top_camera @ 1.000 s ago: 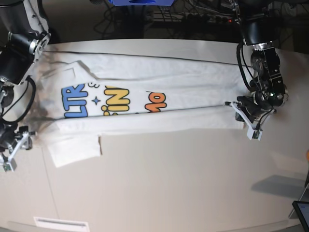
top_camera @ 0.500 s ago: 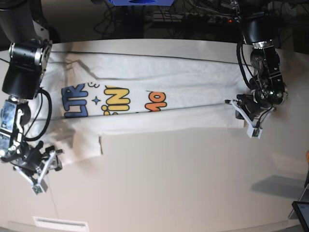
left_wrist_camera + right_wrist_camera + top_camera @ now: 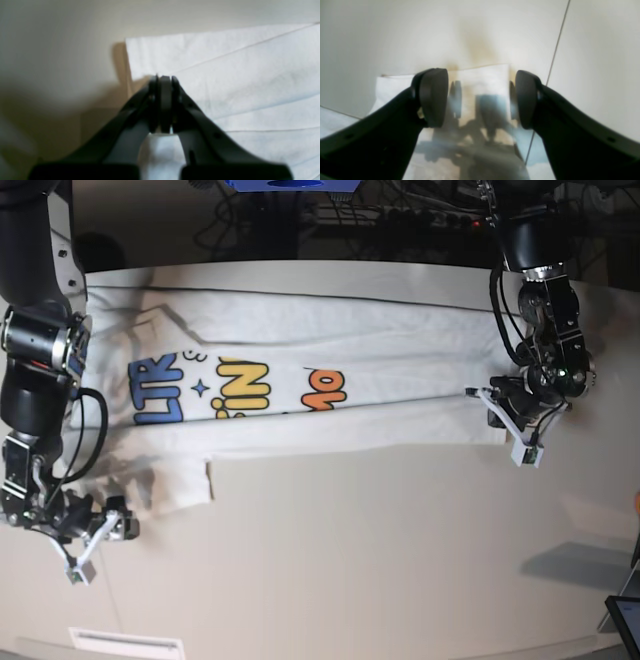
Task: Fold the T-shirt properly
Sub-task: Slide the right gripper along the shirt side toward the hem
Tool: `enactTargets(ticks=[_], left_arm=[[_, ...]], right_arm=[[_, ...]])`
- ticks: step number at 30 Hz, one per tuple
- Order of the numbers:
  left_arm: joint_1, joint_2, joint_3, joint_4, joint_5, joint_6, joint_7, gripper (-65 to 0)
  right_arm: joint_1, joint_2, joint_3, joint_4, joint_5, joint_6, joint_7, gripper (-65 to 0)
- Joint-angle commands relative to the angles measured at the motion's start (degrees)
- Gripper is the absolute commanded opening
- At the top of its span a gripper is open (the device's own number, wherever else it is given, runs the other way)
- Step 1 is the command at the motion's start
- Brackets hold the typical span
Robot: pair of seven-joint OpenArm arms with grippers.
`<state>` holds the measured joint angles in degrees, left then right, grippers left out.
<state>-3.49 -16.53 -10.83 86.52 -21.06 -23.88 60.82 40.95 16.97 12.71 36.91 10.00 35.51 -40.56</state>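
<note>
The white T-shirt lies flat across the table, folded lengthwise, with its blue, yellow and orange print facing up. My left gripper is shut at the shirt's hem corner on the base view's right. In the left wrist view the gripper has its jaws pressed together at the edge of the plain white cloth, with cloth showing behind the pads. My right gripper is open near the table's front left, beside the sleeve. In the right wrist view the gripper hangs open above a white cloth corner.
The table top has seam lines. A dark tablet corner sits at the front right. A white label strip lies at the front left edge. Cables and dark equipment run behind the table.
My right arm has swung toward the table's front edge and a little inward, and its gripper now hangs by the sleeve corner. The left gripper has stayed at the hem corner.
</note>
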Motion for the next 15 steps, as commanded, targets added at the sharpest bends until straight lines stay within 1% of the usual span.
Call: enactTargets(ticks=[1,5,15], left_arm=[[-0.95,-0.92,-0.29,0.91,-0.26,0.27,-0.99,-65.0],[-0.95,-0.92,-0.29,0.91,-0.26,0.27,-0.99,-65.0],[-0.95,-0.92,-0.29,0.91,-0.26,0.27,-0.99,-65.0]], right_arm=[[2.61,1.01,-0.01,-0.55,0.59,0.23,2.18,-24.2],[3.93,1.89,-0.01,-6.09,0.59,0.23,5.87,-24.2],[4.37,2.15,-0.09,-12.33,0.51,-0.21,11.15,-24.2]])
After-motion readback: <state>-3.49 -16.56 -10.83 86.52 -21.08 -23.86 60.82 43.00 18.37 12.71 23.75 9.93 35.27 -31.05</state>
